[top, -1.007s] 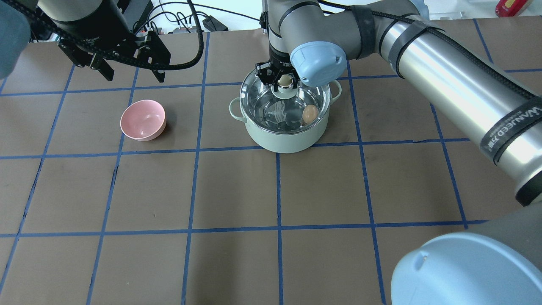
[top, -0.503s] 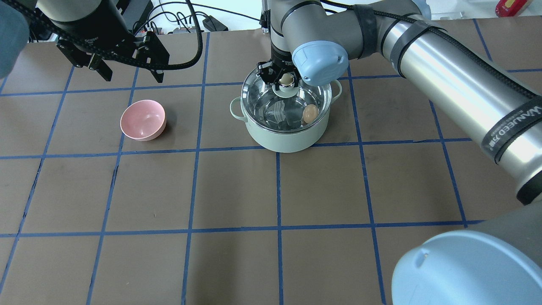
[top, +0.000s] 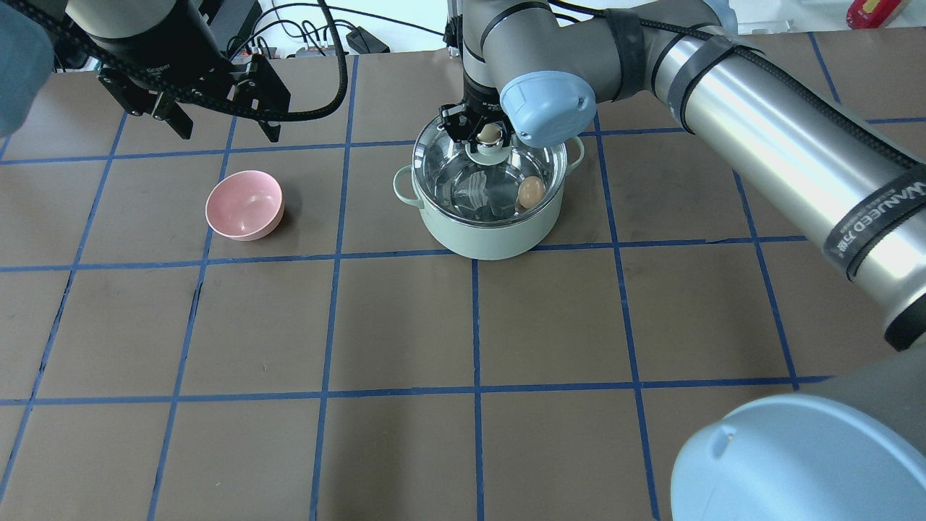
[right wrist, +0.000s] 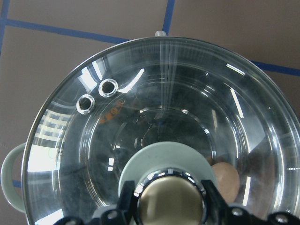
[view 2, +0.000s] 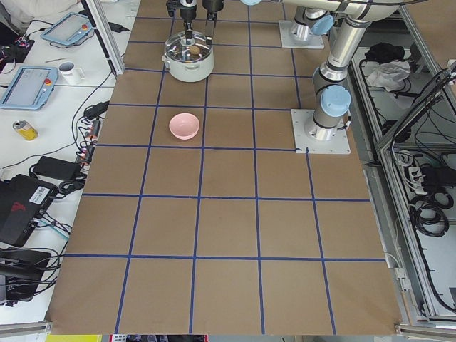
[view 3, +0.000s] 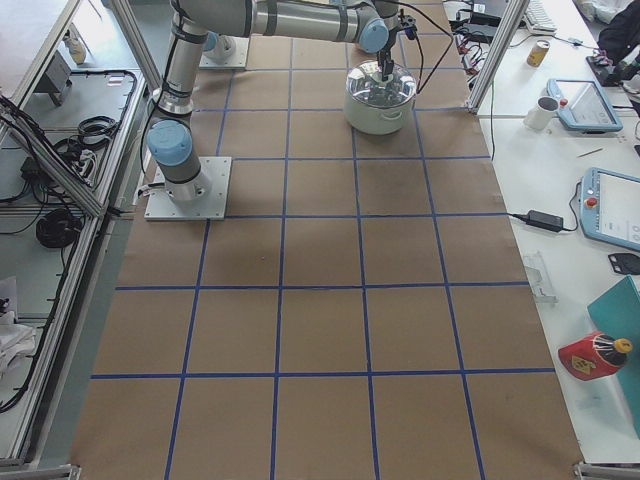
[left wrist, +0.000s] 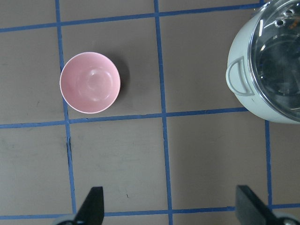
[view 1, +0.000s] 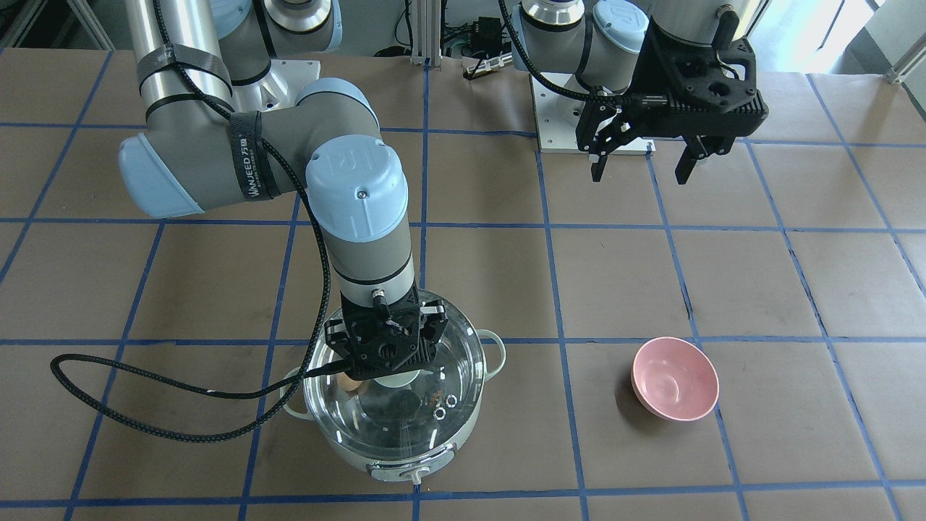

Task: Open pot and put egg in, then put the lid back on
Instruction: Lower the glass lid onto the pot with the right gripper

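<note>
The right end effector (top: 488, 134) appears clamped on the knob (right wrist: 169, 206) of the lid (right wrist: 187, 117), which sits on the pot (top: 492, 239). The egg (top: 530, 192) lies inside. The left end effector (view 1: 641, 170) has its fingers spread wide and holds nothing.

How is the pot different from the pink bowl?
The pot is bigger than the bowl. The pot is pale mint with loop handles; the bowl is pink with none. The pot has a glass lid over it and an egg inside; the bowl is uncovered and empty. Both are round and stand upright.
</note>
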Tool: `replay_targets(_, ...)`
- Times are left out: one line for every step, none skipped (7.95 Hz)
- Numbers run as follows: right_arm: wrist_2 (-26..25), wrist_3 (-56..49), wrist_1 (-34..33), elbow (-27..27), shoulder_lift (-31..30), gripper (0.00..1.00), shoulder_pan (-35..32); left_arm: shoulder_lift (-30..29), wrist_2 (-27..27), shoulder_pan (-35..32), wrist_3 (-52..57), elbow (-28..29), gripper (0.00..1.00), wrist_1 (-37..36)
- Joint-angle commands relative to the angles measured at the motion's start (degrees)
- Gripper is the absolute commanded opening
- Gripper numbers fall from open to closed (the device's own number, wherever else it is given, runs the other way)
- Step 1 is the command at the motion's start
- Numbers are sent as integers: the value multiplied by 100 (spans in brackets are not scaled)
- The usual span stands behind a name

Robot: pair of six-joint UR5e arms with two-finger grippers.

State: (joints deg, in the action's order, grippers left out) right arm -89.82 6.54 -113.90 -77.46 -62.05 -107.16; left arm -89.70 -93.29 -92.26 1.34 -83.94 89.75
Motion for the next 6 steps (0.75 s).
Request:
replay_targets(-18, -12, -10, -6, -140, 100, 11, -4, 4, -3, -2, -8, 100, 7)
replay_targets(8, 5, -1, -6, -210, 100, 20, 5, 4, 6, -2, -8, 100, -2)
replay_targets(-9, 58, 95, -6, -377, 100, 20, -4, -4, 6, -2, -8, 100, 7)
replay_targets(-35, 58, 513, -49, -622, 100, 64, 5, -5, 6, 7, -8, 100, -10)
replay_targets(-27, 6, 604, -215, -894, 100, 299, -4, -13, -11, 42, -8, 100, -19)
replay_targets(-26, 14, 658, -460, -1323, 100, 710, 5, -13, -3, 60, -8, 100, -19)
